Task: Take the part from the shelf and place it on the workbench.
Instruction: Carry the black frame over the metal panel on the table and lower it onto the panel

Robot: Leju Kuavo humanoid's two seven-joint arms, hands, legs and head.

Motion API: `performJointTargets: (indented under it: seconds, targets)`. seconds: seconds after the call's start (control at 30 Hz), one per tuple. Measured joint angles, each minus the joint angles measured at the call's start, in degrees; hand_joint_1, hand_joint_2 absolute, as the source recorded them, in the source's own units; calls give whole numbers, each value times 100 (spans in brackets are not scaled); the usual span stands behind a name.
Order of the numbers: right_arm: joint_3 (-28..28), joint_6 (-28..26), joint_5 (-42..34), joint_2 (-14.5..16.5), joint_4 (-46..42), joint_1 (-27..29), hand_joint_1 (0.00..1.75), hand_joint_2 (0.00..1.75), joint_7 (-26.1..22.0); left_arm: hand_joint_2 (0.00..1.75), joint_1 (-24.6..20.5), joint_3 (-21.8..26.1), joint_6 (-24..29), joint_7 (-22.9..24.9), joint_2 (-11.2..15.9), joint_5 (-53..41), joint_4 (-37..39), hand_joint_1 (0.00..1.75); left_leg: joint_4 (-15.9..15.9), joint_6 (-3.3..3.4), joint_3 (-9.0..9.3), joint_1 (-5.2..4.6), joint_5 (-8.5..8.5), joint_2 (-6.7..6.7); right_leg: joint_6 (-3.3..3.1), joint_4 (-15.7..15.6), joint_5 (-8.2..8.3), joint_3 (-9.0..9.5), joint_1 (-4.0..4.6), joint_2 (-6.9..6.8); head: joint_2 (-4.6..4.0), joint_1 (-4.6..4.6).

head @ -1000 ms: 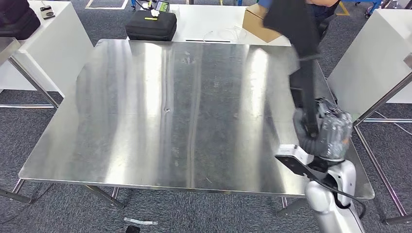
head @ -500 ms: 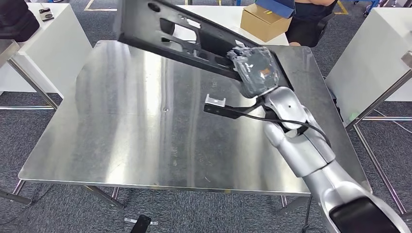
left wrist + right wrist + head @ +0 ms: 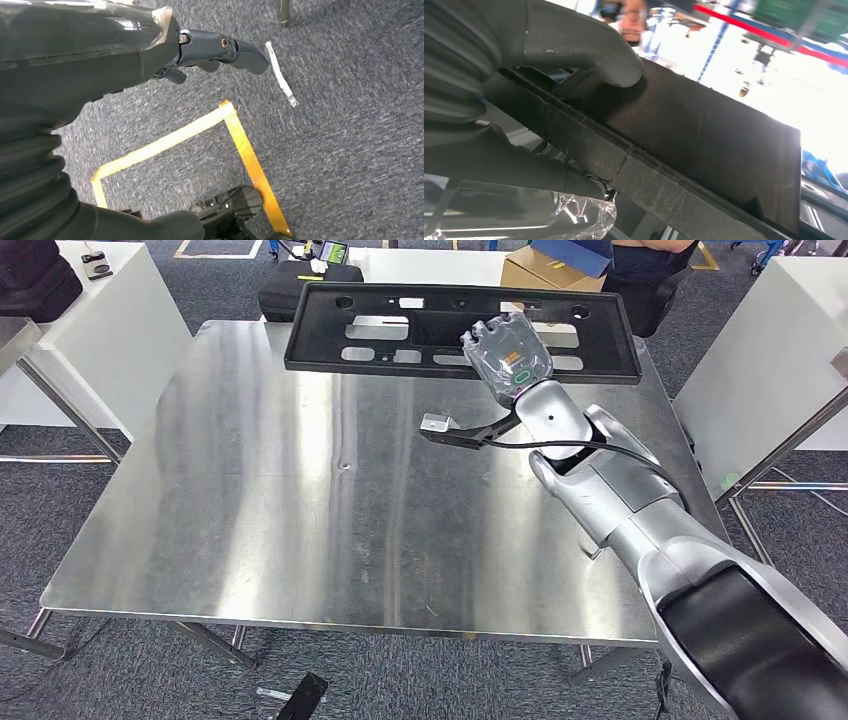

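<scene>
Over workbench (image 3: 300,540) far edge: part (image 3: 330,325), long axis left-right, gripped in right robot hand (image 3: 508,352).

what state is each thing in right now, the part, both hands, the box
part: held over the workbench's far edge, roughly level; contact unclear
right hand: grips the part's near edge
left hand: holds nothing, hangs over the carpet
box: flaps open, on the white table
</scene>
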Motion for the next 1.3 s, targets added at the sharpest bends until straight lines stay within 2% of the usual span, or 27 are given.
performJointTargets:
  seconds: [0.17, 0.3, 0.37, 0.57, 0.77, 0.97, 1.1, 1.3]
  targets:
    - [21, 12, 63, -7, 153, -39, 166, 175, 73, 175, -1, -36, 4, 26, -2, 20, -9, 0, 0, 0, 0, -1, 0, -4, 0, -1, 0, 0, 0, -2, 0, 1]
    - [63, 45, 226, -182, 1145, -86, 166, 175, 458, 175, -5, -164, -159, 186, -11, 343, -36, 0, 1, 3, -2, -5, -1, -10, 1, -4, 0, 1, 0, -6, 0, 2]
    - [5, 66, 169, -243, 1369, -31, 166, 175, 501, 175, -16, -190, -194, 178, -13, 477, -54, 0, 1, 4, -1, -6, -3, -6, 1, -5, 0, 0, 0, -4, 0, 2]
    - [-190, 204, -19, -263, 1612, 442, 166, 175, 47, 175, -55, -261, -202, 61, -75, 697, -99, 0, 1, 4, -1, -2, -3, -5, 1, -5, 0, 0, 1, -5, 0, 3]
    - [-256, 207, -44, -189, 1703, 1093, 166, 175, -178, 175, -72, -382, -201, 52, -115, 841, -138, 0, 1, 4, -3, -2, -3, -5, 1, -5, 0, -2, 1, -4, 0, 2]
    - [-310, 35, -133, 75, 1713, 1613, 166, 175, -488, 175, -100, -516, -277, 97, -125, 1037, -175, 0, 0, 3, 3, 0, -4, 14, 1, -5, 0, 0, 2, 10, 0, 2]
    - [-310, -8, -127, 243, 1712, 1706, 166, 175, -518, 175, -138, -573, -287, 112, -132, 1104, -207, 0, -1, 0, 19, 0, -7, 28, 0, -5, -1, 9, 2, 23, 0, 2]
    - [-310, -7, -147, 302, 1712, 1729, 166, 175, -586, 175, -140, -658, -287, 120, -138, 1160, -225, 0, -1, -1, 37, -1, -8, 29, 0, -5, 0, 28, 2, 23, 0, 3]
